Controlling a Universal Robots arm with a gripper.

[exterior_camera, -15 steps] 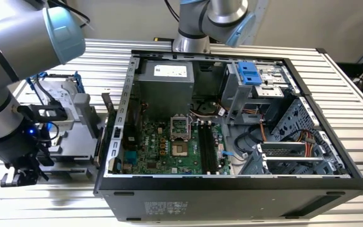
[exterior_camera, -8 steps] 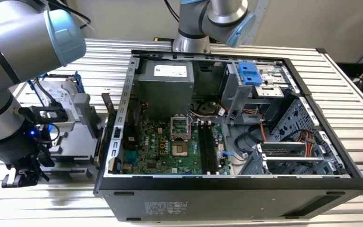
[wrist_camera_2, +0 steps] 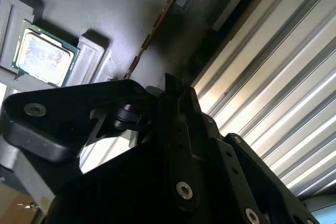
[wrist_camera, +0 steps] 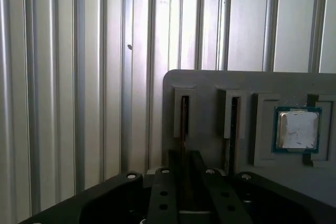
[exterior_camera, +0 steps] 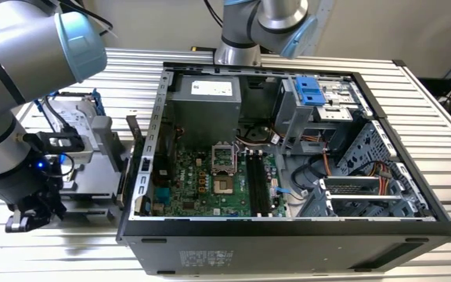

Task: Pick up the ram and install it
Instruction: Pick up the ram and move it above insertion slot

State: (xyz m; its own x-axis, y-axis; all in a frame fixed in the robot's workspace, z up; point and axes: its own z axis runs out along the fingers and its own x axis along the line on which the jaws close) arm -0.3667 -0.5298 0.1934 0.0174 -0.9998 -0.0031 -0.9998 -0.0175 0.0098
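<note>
Silver-grey tubular arm [exterior_camera: 22, 64]; pale blue joint caps [exterior_camera: 83, 41]; black cables [exterior_camera: 56, 114].

No legible text in any view.
White label [exterior_camera: 211, 88] on the grey power supply [exterior_camera: 206, 111]: print too small to read.
Pale print block [exterior_camera: 206, 258] on the computer case [exterior_camera: 288, 244], near outer wall: unreadable.
Processor lid [wrist_camera: 297, 129], first wrist view: faint marks only, not decipherable.
</note>
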